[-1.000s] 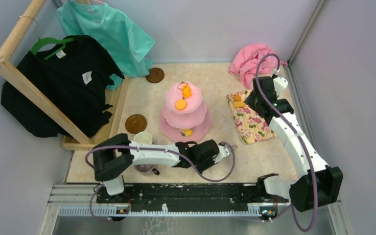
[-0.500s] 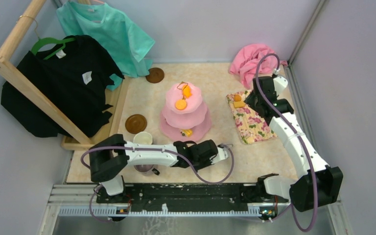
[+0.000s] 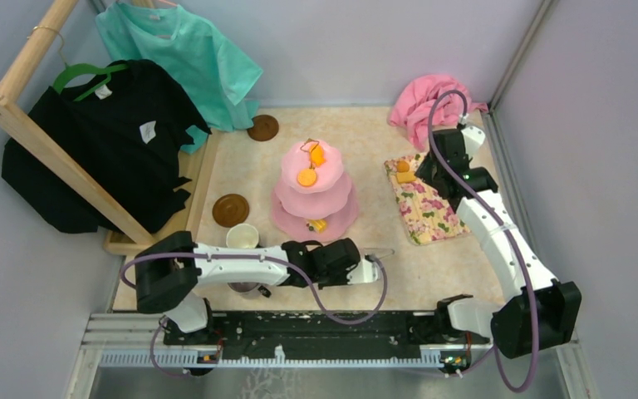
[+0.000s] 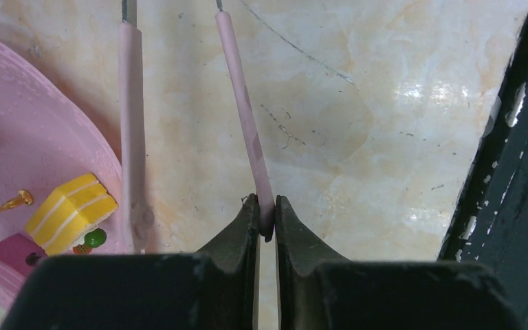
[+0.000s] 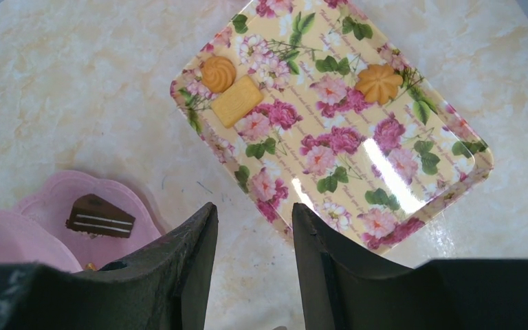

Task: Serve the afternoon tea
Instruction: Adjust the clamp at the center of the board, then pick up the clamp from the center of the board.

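The pink three-tier cake stand [image 3: 314,195] stands mid-table with orange and yellow snacks on it. My left gripper [image 3: 372,266] [image 4: 267,206] is shut on the end of a pink-handled utensil [image 4: 244,117], just near-right of the stand. A second pink handle [image 4: 130,124] lies beside the bottom tier [image 4: 20,137], which holds a yellow cake slice [image 4: 72,212]. My right gripper [image 3: 426,173] [image 5: 251,213] is open and empty above the floral tray [image 5: 330,124], which holds cookies [image 5: 218,73]. A brown cake slice [image 5: 101,216] sits on the stand. The white mug [image 3: 242,237] stands by my left arm; the grey-purple mug [image 3: 245,288] is mostly hidden under it.
Two brown saucers [image 3: 230,209] [image 3: 262,127] lie left of the stand. A pink cloth [image 3: 428,100] is heaped at the back right. A wooden clothes rack [image 3: 58,158] with black and teal shirts fills the left side. Walls close in the table at the back and right.
My left gripper has drawn back to the left and nearer the base, still holding the pink-handled utensil. The right arm has barely moved.
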{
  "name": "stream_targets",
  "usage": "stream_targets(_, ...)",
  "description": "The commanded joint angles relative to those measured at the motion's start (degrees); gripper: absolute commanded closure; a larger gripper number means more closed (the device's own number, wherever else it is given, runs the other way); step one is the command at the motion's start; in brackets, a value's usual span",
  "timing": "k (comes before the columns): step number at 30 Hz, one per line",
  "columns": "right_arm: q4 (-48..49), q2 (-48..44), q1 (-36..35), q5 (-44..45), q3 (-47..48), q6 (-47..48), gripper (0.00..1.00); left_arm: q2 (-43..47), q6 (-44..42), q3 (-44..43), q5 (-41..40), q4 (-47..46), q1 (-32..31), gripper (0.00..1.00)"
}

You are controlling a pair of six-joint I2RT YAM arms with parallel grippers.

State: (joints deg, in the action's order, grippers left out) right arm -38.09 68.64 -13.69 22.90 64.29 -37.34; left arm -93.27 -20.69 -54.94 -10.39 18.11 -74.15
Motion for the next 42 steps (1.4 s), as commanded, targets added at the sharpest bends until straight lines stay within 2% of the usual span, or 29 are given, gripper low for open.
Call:
stream_targets(1, 2.83, -0.17, 0.60, 1.15, 2.97, 2.77, 0.56, 0.97, -5.98, 0.09, 3.59, 0.83, -0.13, 0.99)
stream_targets(7, 3.19, -0.35, 0.60, 0.43, 2.60, 3.72, 0.56, -0.99, -8.93, -2.29, 5.64, 3.68, -0.08, 0.95)
stream_targets(10, 3.28, -0.34, 0.60, 0.13, 2.18, 3.90, 0.56, -2.15, -7.85, -3.47, 4.51, 4.32, 0.10, 0.82)
stream_targets(13, 3.45, -0.35, 0.61, 0.09, 1.99, 4.09, 0.56, -3.02, -6.31, -4.14, 4.39, 4.93, 0.47, 0.78)
stream_targets(18, 3.77, -0.27, 0.60, -0.33, 1.89, 4.18, 0.55, -2.75, -5.53, -3.82, 3.79, 3.99, 0.49, 0.59)
stream_targets(21, 3.81, -0.31, 0.66, -0.39, 1.80, 4.35, 0.55, -2.62, -5.42, -3.86, 2.56, 3.56, 0.50, 0.51)
stream_targets(28, 3.49, -1.30, 0.64, -0.34, 3.00, 7.27, 0.55, 1.17, -3.14, -6.59, -2.08, 1.90, 0.45, 0.43)
stream_targets(33, 0.38, -0.86, 0.53, -5.16, 5.66, 13.93, 0.55, 7.27, 3.23, -13.19, -8.25, 0.11, 0.50, 0.35)
stream_targets(36, -2.33, -1.09, -0.91, -7.81, 6.11, 18.33, 0.55, 11.69, 8.99, -15.44, -12.68, -2.02, 0.49, 0.34)
stream_targets(38, -4.07, -1.44, -4.14, -8.50, 5.98, 22.23, 0.55, 14.51, 14.20, -16.08, -16.68, -3.86, 0.50, 0.34)
stream_targets(42, -10.11, 0.12, -11.66, -9.38, 7.35, 27.75, 0.53, 20.39, 24.30, -17.01, -30.58, -6.03, 0.50, 0.26)
